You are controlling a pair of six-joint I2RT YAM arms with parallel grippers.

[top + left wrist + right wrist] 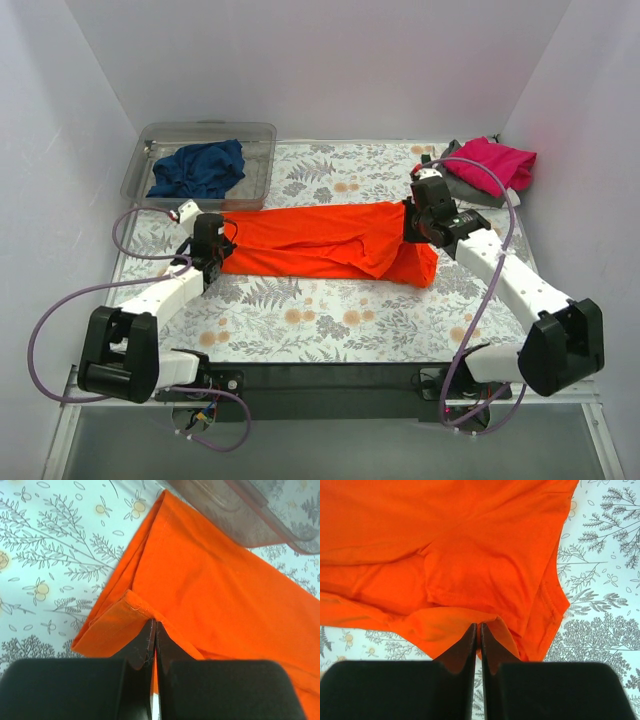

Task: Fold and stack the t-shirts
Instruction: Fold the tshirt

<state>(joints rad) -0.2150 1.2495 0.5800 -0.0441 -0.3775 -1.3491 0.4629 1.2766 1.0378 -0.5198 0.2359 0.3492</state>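
Centre of the floral table (330, 310): orange-red t-shirt (320, 240), drawn out long between the left and right edges. At its left end, left gripper (222, 246), fingers pressed together, a folded hem corner of the cloth nipped at their tips. At its right end, right gripper (412, 224), fingers likewise closed to a hairline, a fold of the same shirt caught between them. Right end of the shirt rumpled and doubled over, left end flatter.

Far-left corner: clear plastic tub (258, 135), holding a crumpled navy t-shirt (200, 168), heaped toward the tub's left half. Near wall of the tub just beside the far edge of the orange-red cloth.

Far-right corner: magenta t-shirt (498, 160), bunched on top of a grey t-shirt (462, 188), both on the table, well apart from the tub.
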